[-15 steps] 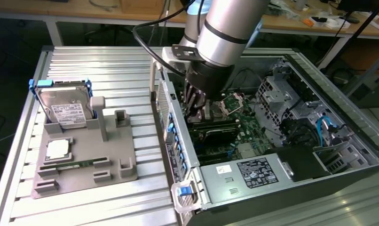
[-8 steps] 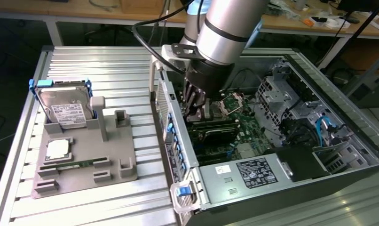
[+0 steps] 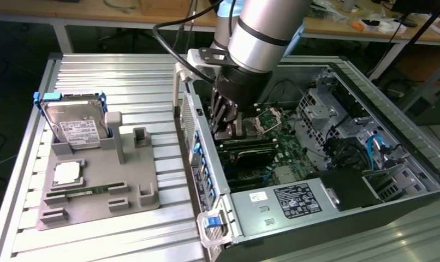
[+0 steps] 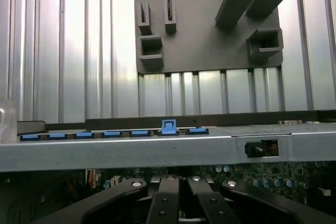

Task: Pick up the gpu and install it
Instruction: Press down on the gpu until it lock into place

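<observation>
The hand's (image 3: 224,128) fingertips are in view inside the open case.

The worktop (image 3: 96,76) is ribbed bare metal, silvery with a soft sheen. On it lies a matt grey plastic tray (image 3: 132,180) with moulded holders. In the tray, a hard drive (image 3: 78,128) has a shiny metal lid with a white paper label, framed in glossy blue plastic; a chip (image 3: 65,173) nearby looks like brushed metal. Beside the tray, the case (image 3: 278,210) is dull grey sheet metal with blue plastic clips (image 4: 168,127) along its edge. Inside the case, the board (image 3: 285,142) is green and matt. The arm (image 3: 260,33) above the case is smooth satin metal; the claw (image 4: 181,203) is matt black with bright screw heads.
</observation>
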